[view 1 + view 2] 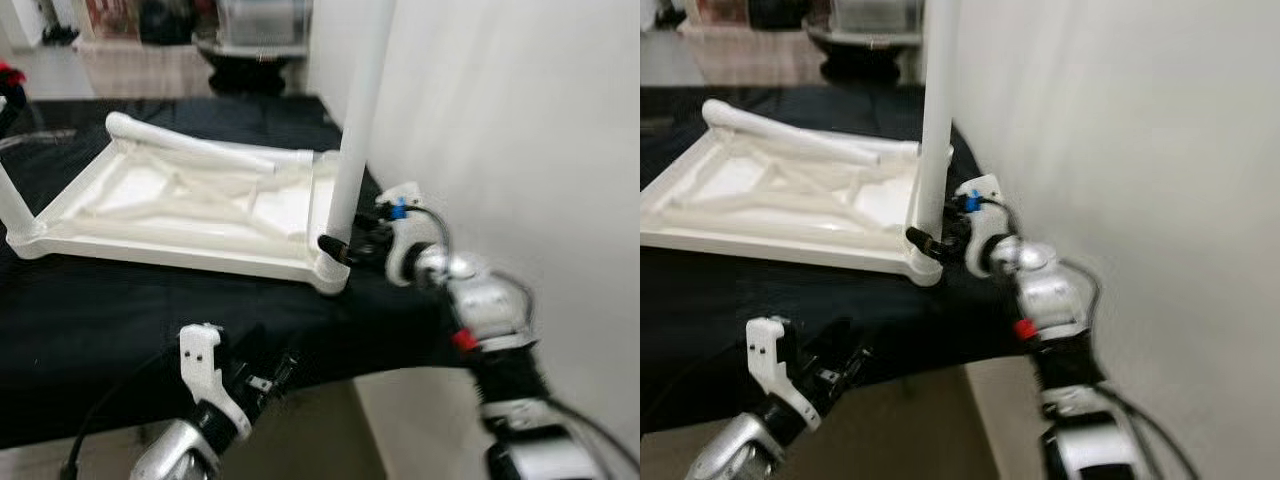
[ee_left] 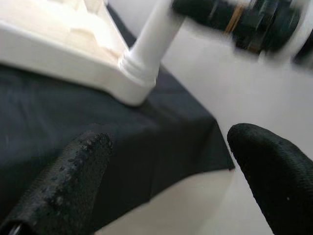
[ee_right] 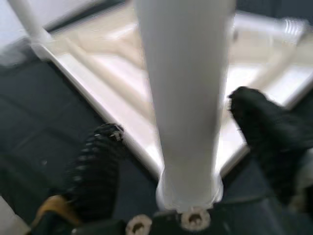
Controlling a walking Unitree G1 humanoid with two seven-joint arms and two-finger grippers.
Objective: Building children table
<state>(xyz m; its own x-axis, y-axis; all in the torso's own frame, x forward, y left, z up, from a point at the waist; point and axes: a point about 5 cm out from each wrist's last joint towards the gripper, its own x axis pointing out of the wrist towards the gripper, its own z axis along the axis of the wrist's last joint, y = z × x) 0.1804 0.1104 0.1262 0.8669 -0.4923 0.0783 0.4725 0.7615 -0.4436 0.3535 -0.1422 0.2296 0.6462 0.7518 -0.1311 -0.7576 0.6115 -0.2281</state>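
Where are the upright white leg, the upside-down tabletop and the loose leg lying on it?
upright white leg (image 1: 350,150), left eye view, mid shaft.
upside-down tabletop (image 1: 160,250), left eye view, near rim.
loose leg (image 1: 190,147), left eye view, middle.

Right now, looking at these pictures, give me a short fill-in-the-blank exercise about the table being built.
1. The white tabletop lies upside down on a ____ cloth.
2. The right gripper has its fingers on either side of an upright white ____.
3. The left gripper hangs open near the cloth's ____.

Missing words: black; leg; edge
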